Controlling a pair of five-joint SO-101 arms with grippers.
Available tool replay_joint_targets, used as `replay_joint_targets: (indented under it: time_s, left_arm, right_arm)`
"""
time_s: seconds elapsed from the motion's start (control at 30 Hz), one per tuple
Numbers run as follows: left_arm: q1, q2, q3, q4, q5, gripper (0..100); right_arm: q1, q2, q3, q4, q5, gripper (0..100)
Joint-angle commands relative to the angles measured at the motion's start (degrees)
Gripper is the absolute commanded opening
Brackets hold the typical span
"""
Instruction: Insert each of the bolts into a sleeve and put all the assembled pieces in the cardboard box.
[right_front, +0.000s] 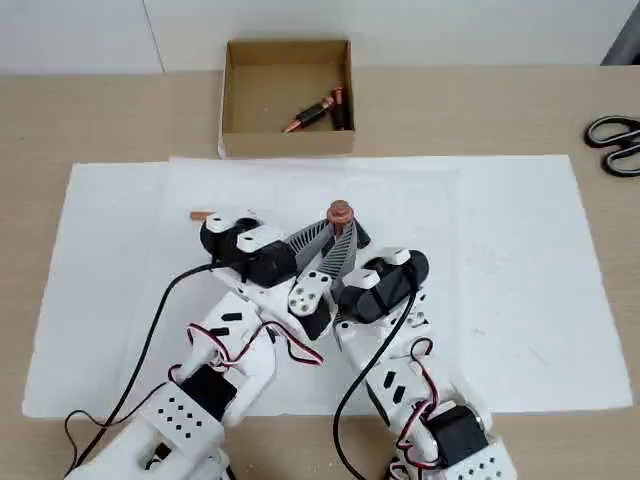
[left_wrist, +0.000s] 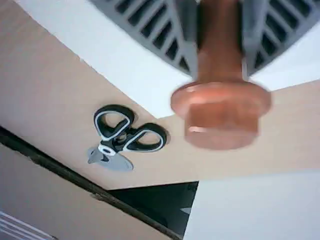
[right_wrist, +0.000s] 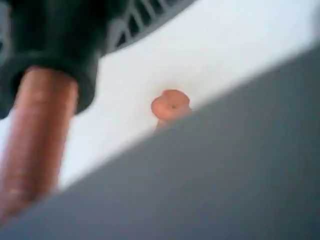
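1. The left gripper (left_wrist: 219, 52) pinches the copper bolt (left_wrist: 220, 112) by its shank, just behind the hex head. The right gripper (right_front: 346, 238) appears pressed together on the black sleeve (right_wrist: 50, 45), with the bolt's shank poking out of it. The two grippers meet over the middle of the white paper sheet (right_front: 500, 300).
2. The step in hand looks like seating the bolt in the sleeve.
   - Line up the two axes and push straight, without twisting, until the head meets the sleeve.
   - Then only one gripper should let go, so the piece cannot drop before it goes to the box.
3. Counted:
   - One bolt and one sleeve are in the grippers.
   - One loose bolt (right_front: 203, 215) lies on the sheet to the left.
   - What look like two assembled pieces (right_front: 318, 112) lie in the one cardboard box (right_front: 287, 146) on the far side.
   - One pair of scissors (right_front: 615, 143) lies at the far right.
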Motion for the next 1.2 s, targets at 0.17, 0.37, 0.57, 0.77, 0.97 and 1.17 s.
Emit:
replay_joint_targets:
  time_s: [0.17,0.37,0.57,0.77,0.97,1.17]
  left_arm:
    - [0.44,-0.97,3.47,-2.46,-0.62,1]
    - [0.53,-1.05,4.97,-2.2,-0.62,1]
    - [0.53,-1.05,6.37,-0.53,-0.53,1]
    - [0.53,-1.05,6.37,3.34,-0.44,1]
    - [0.53,-1.05,6.37,3.6,-0.26,6]
    - [0.44,-1.05,4.88,7.74,2.55,15]
  right_arm:
    - [-0.04,-0.22,-0.79,-0.92,-0.62,0.3]
    - [-0.04,-0.22,-0.79,-0.92,-0.62,0.3]
    - [-0.04,-0.22,-0.79,-0.92,-0.62,0.3]
    - [0.04,-0.22,-0.79,-0.92,-0.62,0.3]
    - [0.04,-0.22,-0.7,-0.92,-0.62,0.3]
    - [0.13,-0.22,-0.7,-0.92,-0.62,0.3]
